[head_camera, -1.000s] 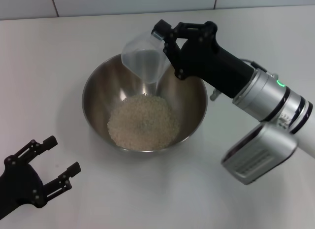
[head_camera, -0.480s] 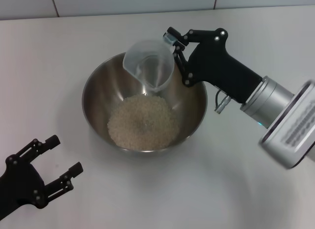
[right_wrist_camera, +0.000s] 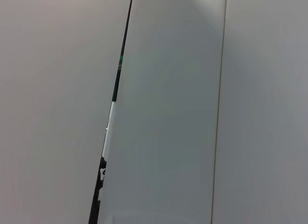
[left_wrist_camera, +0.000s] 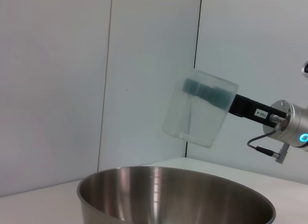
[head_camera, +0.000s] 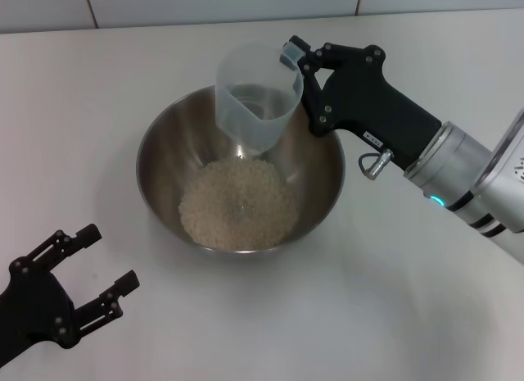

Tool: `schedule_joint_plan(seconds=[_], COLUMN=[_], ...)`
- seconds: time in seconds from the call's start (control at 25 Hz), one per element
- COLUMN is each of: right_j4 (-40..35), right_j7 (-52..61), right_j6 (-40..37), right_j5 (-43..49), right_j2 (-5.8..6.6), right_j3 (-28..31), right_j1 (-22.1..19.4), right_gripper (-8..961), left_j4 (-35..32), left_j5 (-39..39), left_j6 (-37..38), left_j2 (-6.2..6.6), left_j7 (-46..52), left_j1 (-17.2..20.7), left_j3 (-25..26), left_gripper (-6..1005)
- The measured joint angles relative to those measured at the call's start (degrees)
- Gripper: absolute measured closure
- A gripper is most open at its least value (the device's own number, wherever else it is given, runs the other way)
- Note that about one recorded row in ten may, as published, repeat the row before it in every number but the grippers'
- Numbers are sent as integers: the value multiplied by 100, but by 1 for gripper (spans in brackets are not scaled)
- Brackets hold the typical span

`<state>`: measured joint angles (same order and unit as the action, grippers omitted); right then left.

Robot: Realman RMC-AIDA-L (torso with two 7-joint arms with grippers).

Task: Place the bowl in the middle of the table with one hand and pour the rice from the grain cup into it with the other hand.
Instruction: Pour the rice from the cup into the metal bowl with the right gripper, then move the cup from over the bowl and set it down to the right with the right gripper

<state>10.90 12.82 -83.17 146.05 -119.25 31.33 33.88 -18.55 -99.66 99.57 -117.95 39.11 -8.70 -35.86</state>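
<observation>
The steel bowl point(head_camera: 315, 164) stands near the middle of the white table point(head_camera: 123, 78) with a heap of rice point(head_camera: 237, 202) in its bottom. Above its far rim my right gripper point(head_camera: 299, 65) is shut on the handle of the clear grain cup point(head_camera: 256, 111), which hangs nearly upright and looks empty. From the left wrist view the grain cup point(left_wrist_camera: 199, 108) floats above the bowl point(left_wrist_camera: 173, 197). My left gripper point(head_camera: 94, 266) rests open near the table's front left corner, holding nothing.
A tiled wall point(head_camera: 205, 4) runs along the far edge of the table. The right arm's silver wrist point(head_camera: 467, 184) reaches in from the right above the table surface.
The right gripper has turned the grain cup back from a tipped pouring pose to nearly upright and kept it at about the same height. The rice heap and the left gripper have stayed still.
</observation>
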Motion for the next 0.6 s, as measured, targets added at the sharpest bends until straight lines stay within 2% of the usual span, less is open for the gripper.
schedule_joint_plan(seconds=[0.32, 0.6], right_j4=[-1, -33], right_j7=[10, -15], right_j6=[-64, -134], right_j5=[0, -3], right_j2=[-9, 5], right_j3=[232, 1444], right_j1=[-197, -739], right_gripper=[939, 938], left_j4=[0, 0], left_j5=[0, 0], left_j6=[-1, -1], left_j2=[-4, -9], left_j7=[0, 0], left_j1=[0, -29], left_j3=[0, 0], left_gripper=[185, 184])
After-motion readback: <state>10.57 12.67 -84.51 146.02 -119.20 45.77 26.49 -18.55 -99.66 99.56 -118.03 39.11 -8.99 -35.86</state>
